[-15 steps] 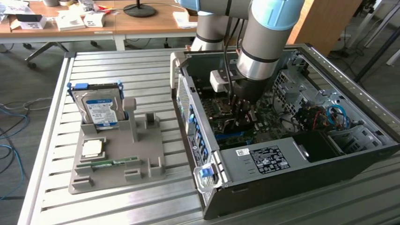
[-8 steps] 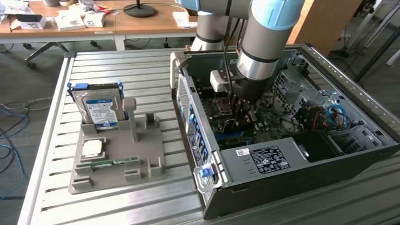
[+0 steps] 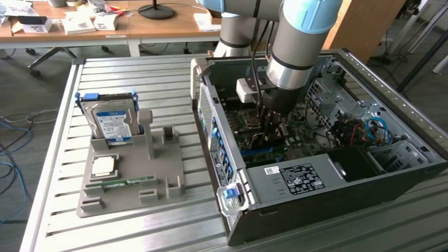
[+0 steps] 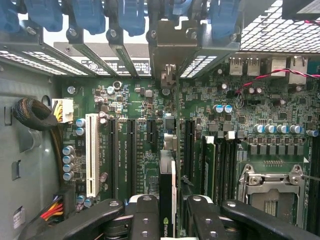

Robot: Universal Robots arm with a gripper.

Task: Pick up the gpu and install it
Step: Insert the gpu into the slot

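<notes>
In the wrist view the gpu (image 4: 167, 175) hangs edge-on, a thin dark card with a logo on its near end and its metal bracket toward the case's rear slots. My gripper (image 4: 168, 212) is shut on it, one black finger on each side. The card hangs over the green motherboard (image 4: 135, 145), lined up between the long dark expansion slots; whether it touches a slot I cannot tell. In the exterior view my gripper (image 3: 272, 125) reaches down inside the open computer case (image 3: 301, 178), just above the board.
A white slot (image 4: 91, 155), capacitors, a cable bundle (image 4: 35, 112) and the CPU socket (image 4: 272, 182) flank the card. Outside the case, a grey holder (image 3: 164, 173) carries a blue-labelled hard drive (image 3: 112, 123), a processor chip (image 3: 104, 165) and a memory stick (image 3: 129, 182). A desk stands behind.
</notes>
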